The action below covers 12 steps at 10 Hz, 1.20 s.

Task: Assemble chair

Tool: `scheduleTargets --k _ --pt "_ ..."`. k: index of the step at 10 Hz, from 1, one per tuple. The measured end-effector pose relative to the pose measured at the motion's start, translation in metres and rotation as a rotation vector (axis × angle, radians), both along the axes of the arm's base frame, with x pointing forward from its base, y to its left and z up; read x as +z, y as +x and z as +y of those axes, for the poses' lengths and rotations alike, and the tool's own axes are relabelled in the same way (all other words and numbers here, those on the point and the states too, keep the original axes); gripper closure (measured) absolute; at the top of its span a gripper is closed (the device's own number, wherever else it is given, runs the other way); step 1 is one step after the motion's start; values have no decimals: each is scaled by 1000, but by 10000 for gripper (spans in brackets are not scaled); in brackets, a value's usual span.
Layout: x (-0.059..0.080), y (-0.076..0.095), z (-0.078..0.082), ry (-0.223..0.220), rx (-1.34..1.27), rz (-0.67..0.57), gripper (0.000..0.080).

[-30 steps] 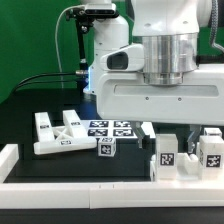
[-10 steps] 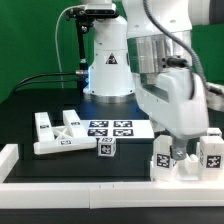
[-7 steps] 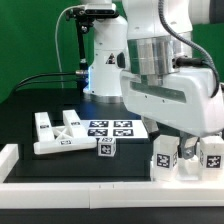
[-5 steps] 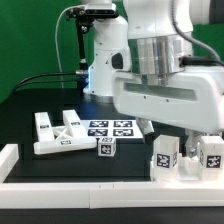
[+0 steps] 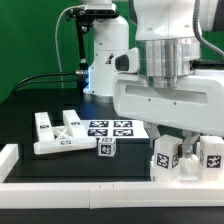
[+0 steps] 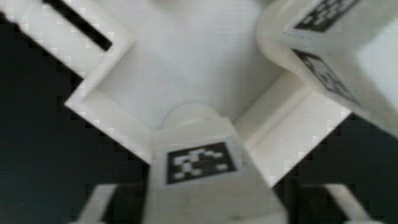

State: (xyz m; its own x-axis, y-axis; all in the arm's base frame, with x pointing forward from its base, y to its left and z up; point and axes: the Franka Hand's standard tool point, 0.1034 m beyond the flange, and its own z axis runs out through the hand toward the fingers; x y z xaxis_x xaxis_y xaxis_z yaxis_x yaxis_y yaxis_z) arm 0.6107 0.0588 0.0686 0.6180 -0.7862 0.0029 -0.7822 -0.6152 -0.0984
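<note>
my arm [image 5: 108,62] stands on its white base at the back, and my wrist [image 5: 168,55] points straight down. the broad white hand body [image 5: 170,100] lies level across the exterior view's right. my gripper [image 5: 185,143] hangs low beneath it, fingers down; the jaws are parted.

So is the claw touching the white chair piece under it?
Cannot tell. The exterior view shows the gripper low around a white chair piece, fingertips hidden; the wrist view is too blurred for contact or gap.
</note>
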Motion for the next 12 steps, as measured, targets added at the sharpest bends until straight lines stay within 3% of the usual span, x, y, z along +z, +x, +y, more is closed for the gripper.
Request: scheduleTargets --k 1,7,9,10,11,12 --pt "0 -1 -5 16 -138 12 514" --pt "0 3 2 149 -1035 64 514" --pt "-1 3 2 146 -1054 62 514" --pt "-1 3 2 146 -1044 62 454" --pt "-1 3 2 141 -994 58 317" --pt "-1 2 2 124 -844 50 317"
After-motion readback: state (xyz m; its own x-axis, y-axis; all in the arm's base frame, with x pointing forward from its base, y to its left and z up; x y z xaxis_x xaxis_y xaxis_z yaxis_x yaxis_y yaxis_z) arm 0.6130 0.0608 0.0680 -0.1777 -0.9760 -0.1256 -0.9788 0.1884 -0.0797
